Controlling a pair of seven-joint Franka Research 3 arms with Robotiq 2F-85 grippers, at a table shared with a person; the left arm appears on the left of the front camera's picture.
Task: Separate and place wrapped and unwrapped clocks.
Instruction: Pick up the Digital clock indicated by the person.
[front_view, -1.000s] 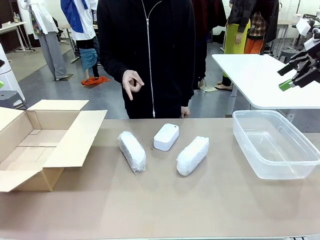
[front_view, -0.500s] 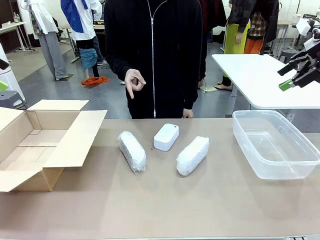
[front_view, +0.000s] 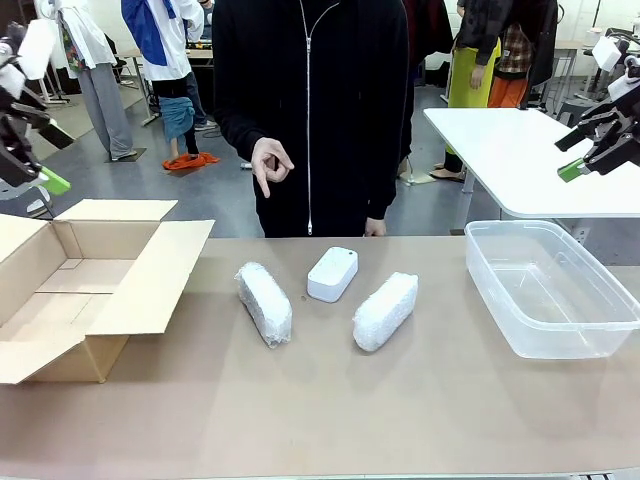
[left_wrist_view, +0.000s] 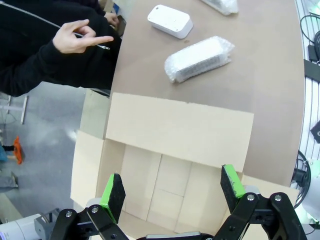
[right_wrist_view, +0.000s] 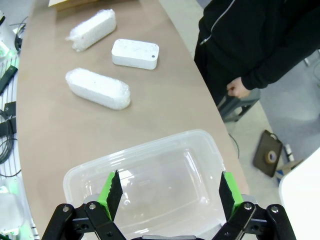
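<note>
Left wrist view: ahead of the wide-open, empty left end effector (left_wrist_view: 171, 188), the bubble-wrapped clock (left_wrist_view: 200, 57) could be squeezed out if gripped shallowly.

Grey floor (front_view: 110, 180), white table (front_view: 510, 150) beyond

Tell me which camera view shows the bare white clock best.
The right wrist view: the bare white clock lies whole and unblocked, its flat top and a side face plain. The front view shows the clock whole but smaller. The left wrist view has the clock whole too, close to the picture's top edge.
</note>
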